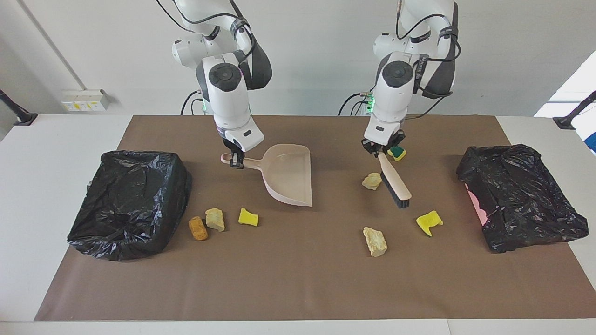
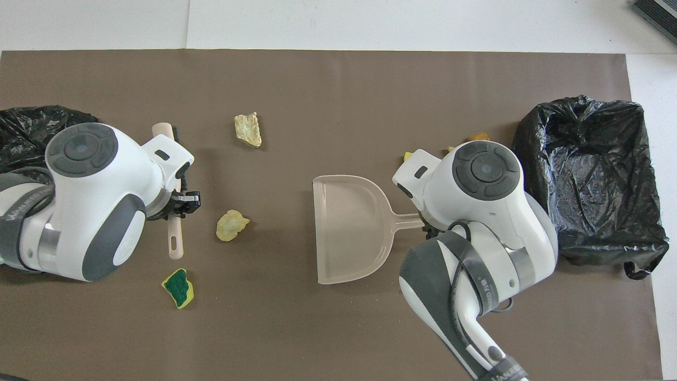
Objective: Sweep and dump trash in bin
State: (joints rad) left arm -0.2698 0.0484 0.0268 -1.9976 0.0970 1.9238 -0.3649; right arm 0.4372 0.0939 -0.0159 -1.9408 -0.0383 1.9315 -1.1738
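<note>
My right gripper (image 1: pixel 236 160) is shut on the handle of the beige dustpan (image 1: pixel 288 174), which is held up off the mat; it also shows in the overhead view (image 2: pixel 351 227). My left gripper (image 1: pixel 382 151) is shut on the handle of the beige hand brush (image 1: pixel 396 184), whose black bristles hang above the mat. A beige lump (image 1: pixel 372 181) sits beside the brush, and a green-faced sponge (image 1: pixel 397 152) is by the left gripper. A yellow sponge (image 1: pixel 429 223) and a beige rock (image 1: pixel 375 241) lie farther out. An orange-brown lump (image 1: pixel 198 228), a beige lump (image 1: pixel 215 219) and a yellow sponge (image 1: pixel 248 217) lie beside the bin (image 1: pixel 130 202).
The bin, open and lined with a black bag, stands at the right arm's end of the brown mat (image 1: pixel 298 279). A second black bag (image 1: pixel 519 202) over something pink lies at the left arm's end. In the overhead view the right arm hides most of the scraps beside the bin (image 2: pixel 589 180).
</note>
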